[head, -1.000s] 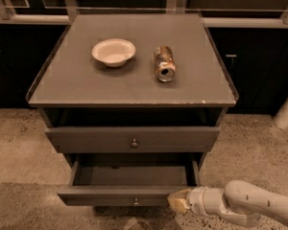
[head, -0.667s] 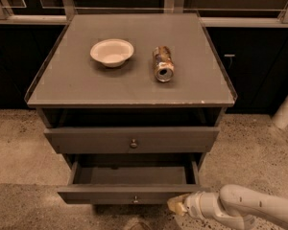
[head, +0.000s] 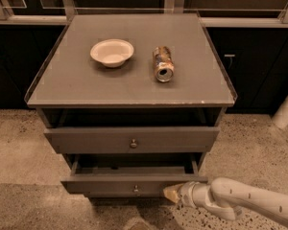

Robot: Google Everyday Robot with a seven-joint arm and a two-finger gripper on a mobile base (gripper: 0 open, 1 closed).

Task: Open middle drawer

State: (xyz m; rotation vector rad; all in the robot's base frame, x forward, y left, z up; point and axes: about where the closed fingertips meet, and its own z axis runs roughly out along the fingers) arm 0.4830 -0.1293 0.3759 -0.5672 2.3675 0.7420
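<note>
The middle drawer (head: 105,185) stands pulled out, the hand (head: 172,193) at its right front corner.
It juts out beneath the upper drawer (head: 96,140); I cannot tell how open the hand is. A white bowl (head: 112,52) and a tipped can (head: 163,63) lie on the worktop (head: 86,87).

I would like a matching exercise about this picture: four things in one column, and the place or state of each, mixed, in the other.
1 bowl
2 can
3 middle drawer
4 pincer

a pulled out
b lying on its side
c at the right end of the middle drawer's front
d white, upright, on the cabinet top

Pairs: 1-d, 2-b, 3-a, 4-c
</note>
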